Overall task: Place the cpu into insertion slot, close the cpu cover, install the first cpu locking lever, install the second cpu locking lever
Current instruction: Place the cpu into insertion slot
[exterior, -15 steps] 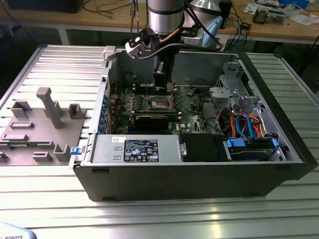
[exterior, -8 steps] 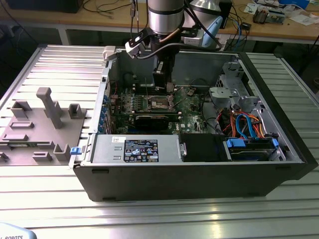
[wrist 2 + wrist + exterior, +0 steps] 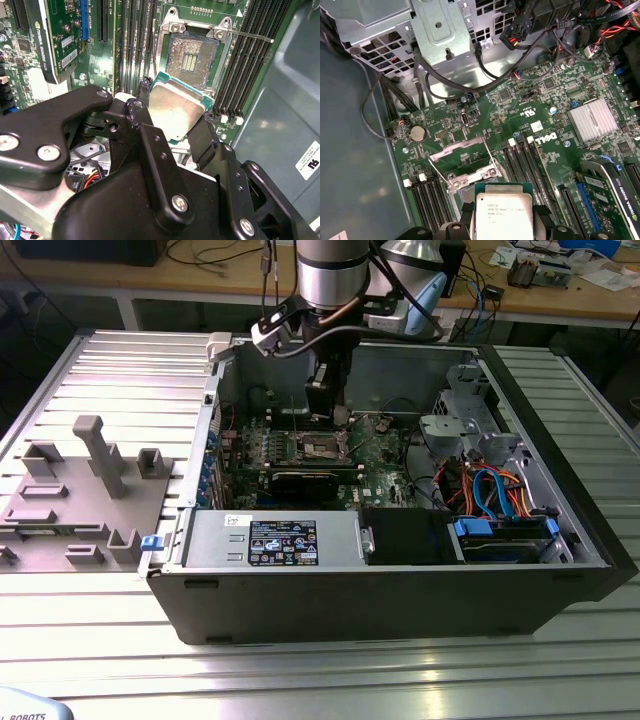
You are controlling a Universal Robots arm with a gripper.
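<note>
gripper [image 3: 174, 119] clamped on cpu [image 3: 176, 111] by two edges, held above board [image 3: 520, 107] | insertion slot [image 3: 192, 57] lying bare just beyond, cpu cover [image 3: 456, 149] raised | risk: insertion slot damaged if cpu is lowered skewed

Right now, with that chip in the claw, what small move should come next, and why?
Probably ease the cpu, clamped in the gripper, down toward the insertion slot: the slot lies open and empty, and the cpu hangs clear of it.
</note>
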